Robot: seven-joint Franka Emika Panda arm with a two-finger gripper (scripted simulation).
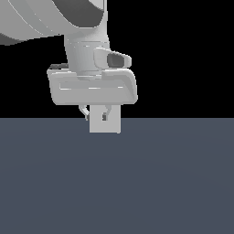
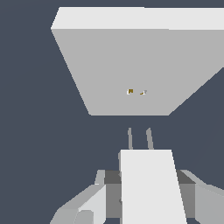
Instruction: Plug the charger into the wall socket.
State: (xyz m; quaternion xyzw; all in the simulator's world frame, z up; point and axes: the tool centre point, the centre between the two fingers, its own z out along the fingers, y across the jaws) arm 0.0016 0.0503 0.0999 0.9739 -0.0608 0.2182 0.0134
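Clamped between the fingers (image 2: 100, 192), the charger (image 2: 151, 186) is seen with two prongs aimed at 12 o'clock toward the wall socket (image 2: 135, 70), whose central holes lie just ahead, slightly offset

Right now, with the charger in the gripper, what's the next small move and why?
Probably ease the charger straight toward the wall socket. The gripper holds it, and its two prongs point at the socket's centre holes with a gap left.

No legible text or markings
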